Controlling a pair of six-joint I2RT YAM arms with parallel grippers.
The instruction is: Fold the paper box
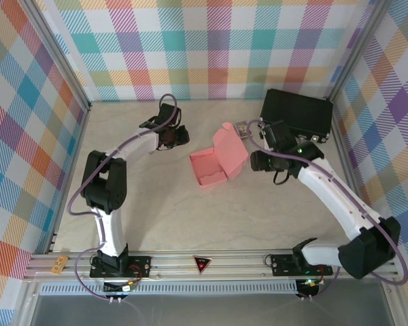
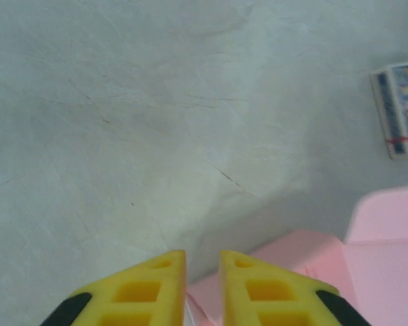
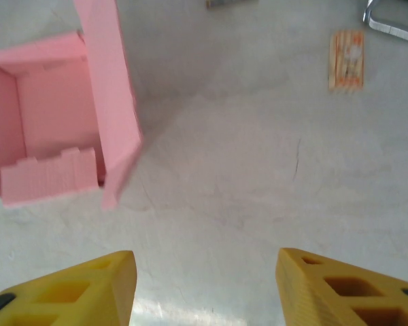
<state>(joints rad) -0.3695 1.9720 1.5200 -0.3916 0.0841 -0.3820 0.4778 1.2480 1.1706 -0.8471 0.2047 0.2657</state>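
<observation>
The paper box (image 1: 218, 160) is pink and partly formed, an open tray with its lid standing up, in the middle of the table. In the right wrist view the paper box (image 3: 52, 122) lies at the upper left, its tabbed front wall toward me. My right gripper (image 1: 256, 161) hovers just right of it, jaws partly open and empty (image 3: 204, 275). My left gripper (image 1: 179, 136) is up and to the left of the box, apart from it. Its yellow fingers (image 2: 156, 285) stand almost together with nothing between the tips (image 2: 203, 272), and a corner of the pink box (image 2: 381, 251) shows beyond them.
A black hard case (image 1: 296, 113) sits at the back right. A tiny printed card (image 1: 242, 128) lies between it and the box, also seen as the card (image 2: 401, 109). An orange tag (image 3: 346, 60) lies on the table. Checked walls enclose three sides.
</observation>
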